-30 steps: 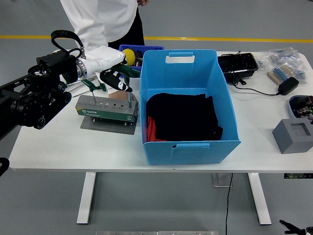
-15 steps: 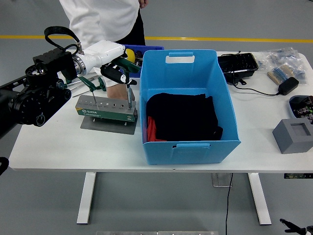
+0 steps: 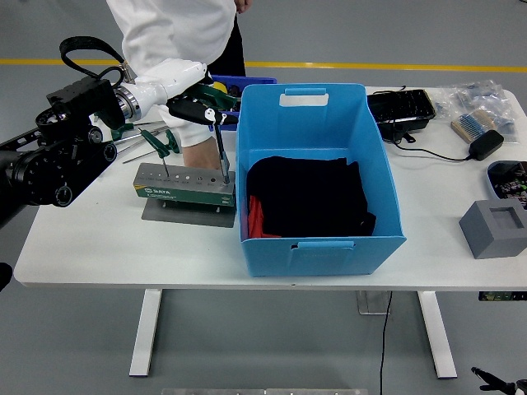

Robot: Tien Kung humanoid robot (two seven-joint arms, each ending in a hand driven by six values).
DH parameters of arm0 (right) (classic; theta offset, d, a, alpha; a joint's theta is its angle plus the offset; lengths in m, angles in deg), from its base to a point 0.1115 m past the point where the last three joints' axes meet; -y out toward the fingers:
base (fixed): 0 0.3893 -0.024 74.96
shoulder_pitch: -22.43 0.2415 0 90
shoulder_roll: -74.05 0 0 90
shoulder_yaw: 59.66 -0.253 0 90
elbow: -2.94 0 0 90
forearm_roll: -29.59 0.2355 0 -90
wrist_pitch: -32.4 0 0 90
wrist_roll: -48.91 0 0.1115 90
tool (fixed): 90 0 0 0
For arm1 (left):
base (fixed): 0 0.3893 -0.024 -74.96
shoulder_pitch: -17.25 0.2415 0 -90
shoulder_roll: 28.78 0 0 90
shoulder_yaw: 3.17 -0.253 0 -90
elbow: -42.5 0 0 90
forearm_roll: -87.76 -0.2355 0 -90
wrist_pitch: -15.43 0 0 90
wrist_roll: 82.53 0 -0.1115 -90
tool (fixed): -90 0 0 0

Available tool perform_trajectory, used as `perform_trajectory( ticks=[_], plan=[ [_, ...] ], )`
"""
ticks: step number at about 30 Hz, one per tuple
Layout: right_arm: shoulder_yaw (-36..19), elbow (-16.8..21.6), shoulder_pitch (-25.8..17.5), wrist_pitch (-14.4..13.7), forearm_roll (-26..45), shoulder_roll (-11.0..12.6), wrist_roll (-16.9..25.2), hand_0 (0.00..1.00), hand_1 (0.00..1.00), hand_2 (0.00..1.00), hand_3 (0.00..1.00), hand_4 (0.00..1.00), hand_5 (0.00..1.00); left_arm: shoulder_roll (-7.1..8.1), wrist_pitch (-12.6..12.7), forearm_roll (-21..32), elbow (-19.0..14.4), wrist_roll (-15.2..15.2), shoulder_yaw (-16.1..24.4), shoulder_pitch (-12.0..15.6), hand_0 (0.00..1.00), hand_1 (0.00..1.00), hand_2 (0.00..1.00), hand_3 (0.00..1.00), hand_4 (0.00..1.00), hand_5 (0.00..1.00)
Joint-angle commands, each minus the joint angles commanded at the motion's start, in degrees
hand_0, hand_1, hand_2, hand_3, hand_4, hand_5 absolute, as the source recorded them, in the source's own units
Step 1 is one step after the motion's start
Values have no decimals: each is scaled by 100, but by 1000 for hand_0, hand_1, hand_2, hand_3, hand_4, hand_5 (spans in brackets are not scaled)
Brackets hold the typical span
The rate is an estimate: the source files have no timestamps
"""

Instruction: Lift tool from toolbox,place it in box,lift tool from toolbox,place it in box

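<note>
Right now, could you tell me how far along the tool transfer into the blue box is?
Early. The blue box shows only black and red contents, no tool I can make out. The left hand grips a screwdriver whose tip is at the tool holder. A second tool stands in it, untouched. Both placements remain.

- Right of my left hand (image 3: pixel 193 103): the blue box (image 3: pixel 317 239), its tall left wall just beside the toolbox (image 3: pixel 184 184).
- Beyond the hand: a person's sleeve (image 3: pixel 169 33) and a small blue bin (image 3: pixel 235 82).
- Below: a tool (image 3: pixel 222 152) upright in the toolbox.
- Nearer me: bare table (image 3: pixel 107 247), open to pass.
</note>
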Motion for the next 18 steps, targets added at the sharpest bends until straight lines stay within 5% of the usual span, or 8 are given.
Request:
perform_trajectory(
  ticks=[2, 3, 8, 9, 18],
  plan=[
    [3, 0, -2, 0, 6, 0, 1, 636, 622, 681, 561, 815, 668, 4, -3, 11, -14, 1, 5, -1, 170, 2, 2, 2, 862, 762],
    [1, 0, -2, 0, 4, 2, 1, 637, 622, 681, 561, 815, 668, 5, -5, 19, -17, 0, 12, 0, 171, 2, 2, 2, 775, 659],
    [-4, -2, -6, -1, -3, 2, -1, 637, 622, 681, 561, 815, 668, 21, -32, 58, -32, -25, 41, -7, 171, 2, 2, 2, 775, 659],
    [-7, -2, -6, 0, -8, 3, -2, 637, 621, 681, 562, 814, 667, 25, -38, 65, -36, -26, 44, -11, 172, 2, 2, 2, 703, 587],
    [-5, -4, -24, -2, 8, 3, 1, 637, 621, 681, 561, 814, 665, 117, -166, 73, -216, 10, 120, -81, 172, 2, 2, 2, 696, 579]
  ],
)
